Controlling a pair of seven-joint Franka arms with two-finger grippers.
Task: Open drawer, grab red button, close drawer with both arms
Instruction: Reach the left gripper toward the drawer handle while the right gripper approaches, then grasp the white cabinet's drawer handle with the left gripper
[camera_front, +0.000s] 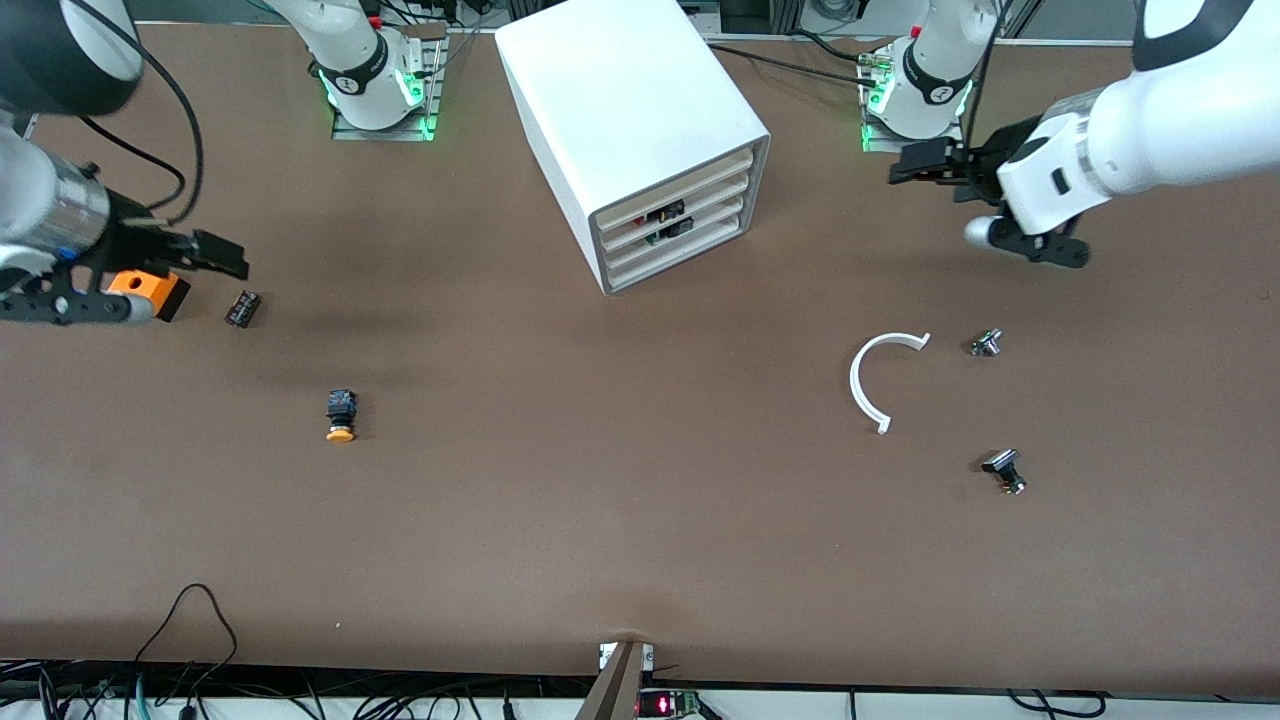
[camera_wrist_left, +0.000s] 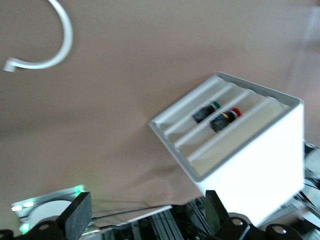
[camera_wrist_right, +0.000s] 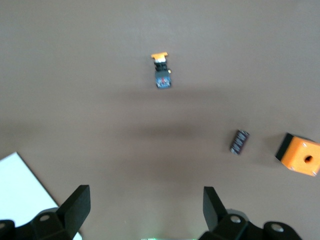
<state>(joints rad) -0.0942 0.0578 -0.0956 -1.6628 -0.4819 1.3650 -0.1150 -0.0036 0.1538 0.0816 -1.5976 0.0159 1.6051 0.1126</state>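
The white cabinet (camera_front: 630, 110) stands at the table's middle, nearer the arms' bases, with all four drawers pushed in. The button (camera_front: 665, 213) with the red cap lies inside the second drawer from the top (camera_front: 718, 198). The left wrist view shows its red cap (camera_wrist_left: 235, 112) beside a green-capped one (camera_wrist_left: 205, 111) in the drawer below. My left gripper (camera_front: 915, 165) is open and empty in the air beside the cabinet (camera_wrist_left: 265, 170), toward the left arm's end; its own view shows it too (camera_wrist_left: 145, 205). My right gripper (camera_front: 215, 255) is open and empty over the table's right-arm end, as its own view also shows (camera_wrist_right: 145, 197).
An orange box with a hole (camera_front: 150, 292), a small black part (camera_front: 243, 308) and an orange-yellow capped button (camera_front: 340, 415) lie at the right arm's end. A white curved piece (camera_front: 913, 341) and two small metal parts (camera_front: 986, 343) (camera_front: 1004, 470) lie at the left arm's end.
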